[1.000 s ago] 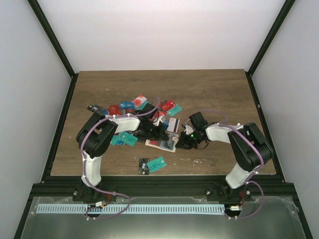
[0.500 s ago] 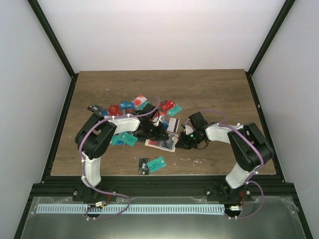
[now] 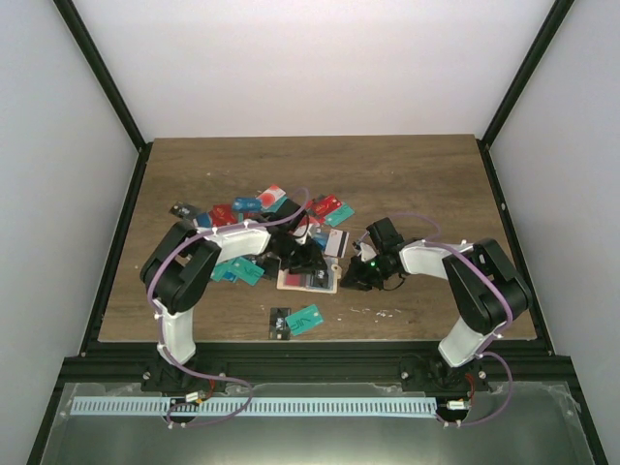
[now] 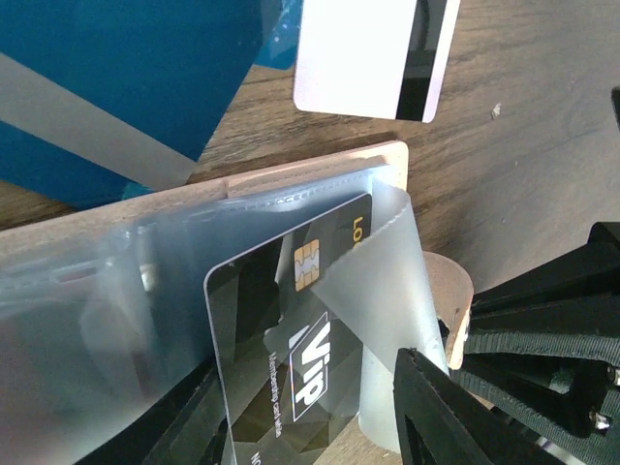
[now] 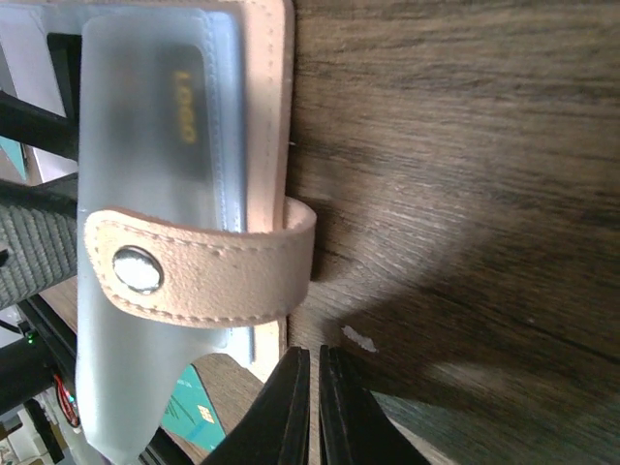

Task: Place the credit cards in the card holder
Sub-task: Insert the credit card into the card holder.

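The tan card holder (image 3: 310, 279) lies open on the table, its clear sleeves up. My left gripper (image 3: 298, 259) is over it. In the left wrist view the left gripper (image 4: 305, 387) is opening over a black VIP card (image 4: 281, 368), the chip end tucked under a clear sleeve flap (image 4: 383, 281) of the card holder (image 4: 320, 170). My right gripper (image 3: 352, 278) is shut and empty, its tips (image 5: 310, 354) down on the wood beside the card holder's edge (image 5: 269, 97), just below the snap tab (image 5: 203, 271). More credit cards (image 3: 262, 205) lie piled behind.
A teal card (image 3: 306, 318) and a black card (image 3: 279, 323) lie near the front edge. Teal cards (image 3: 242, 272) lie left of the holder. A white card (image 4: 373, 53) and a blue card (image 4: 126, 77) lie just beyond the holder.
The card holder has turned from tilted to square and shifted a little left. My left arm has moved with it. The right arm has barely moved.
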Controlling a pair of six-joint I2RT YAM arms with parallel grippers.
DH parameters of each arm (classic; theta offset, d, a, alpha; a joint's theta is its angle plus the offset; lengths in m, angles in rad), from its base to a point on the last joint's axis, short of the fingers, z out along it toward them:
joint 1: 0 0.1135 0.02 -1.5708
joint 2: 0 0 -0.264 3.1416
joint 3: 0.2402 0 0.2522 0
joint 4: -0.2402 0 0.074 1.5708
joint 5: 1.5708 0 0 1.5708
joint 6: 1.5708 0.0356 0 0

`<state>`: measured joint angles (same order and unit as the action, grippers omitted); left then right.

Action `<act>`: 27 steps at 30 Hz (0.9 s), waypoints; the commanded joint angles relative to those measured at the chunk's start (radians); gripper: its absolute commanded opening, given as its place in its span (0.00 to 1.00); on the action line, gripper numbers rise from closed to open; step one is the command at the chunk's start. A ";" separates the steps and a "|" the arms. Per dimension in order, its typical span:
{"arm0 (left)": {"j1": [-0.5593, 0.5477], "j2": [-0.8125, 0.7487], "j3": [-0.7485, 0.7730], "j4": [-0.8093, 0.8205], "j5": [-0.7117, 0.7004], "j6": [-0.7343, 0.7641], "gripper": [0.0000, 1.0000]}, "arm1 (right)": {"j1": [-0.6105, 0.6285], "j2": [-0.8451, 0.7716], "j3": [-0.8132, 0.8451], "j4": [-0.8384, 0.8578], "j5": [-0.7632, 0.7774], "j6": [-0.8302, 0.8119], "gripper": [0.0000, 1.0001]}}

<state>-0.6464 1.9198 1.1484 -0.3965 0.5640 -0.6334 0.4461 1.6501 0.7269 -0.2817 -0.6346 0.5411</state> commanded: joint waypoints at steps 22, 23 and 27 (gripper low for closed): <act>-0.003 -0.063 0.181 -0.323 -0.161 0.031 0.69 | -0.004 -0.071 -0.015 0.009 0.028 0.049 0.07; -0.003 -0.067 0.186 -0.331 -0.167 0.035 0.68 | -0.004 -0.072 -0.014 0.009 0.028 0.051 0.07; -0.004 -0.078 0.190 -0.344 -0.178 0.060 0.55 | -0.004 -0.090 -0.019 0.027 0.008 0.059 0.07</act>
<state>-0.6479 1.8774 1.3170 -0.6975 0.4114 -0.6075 0.4461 1.5990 0.7170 -0.2783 -0.6167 0.5888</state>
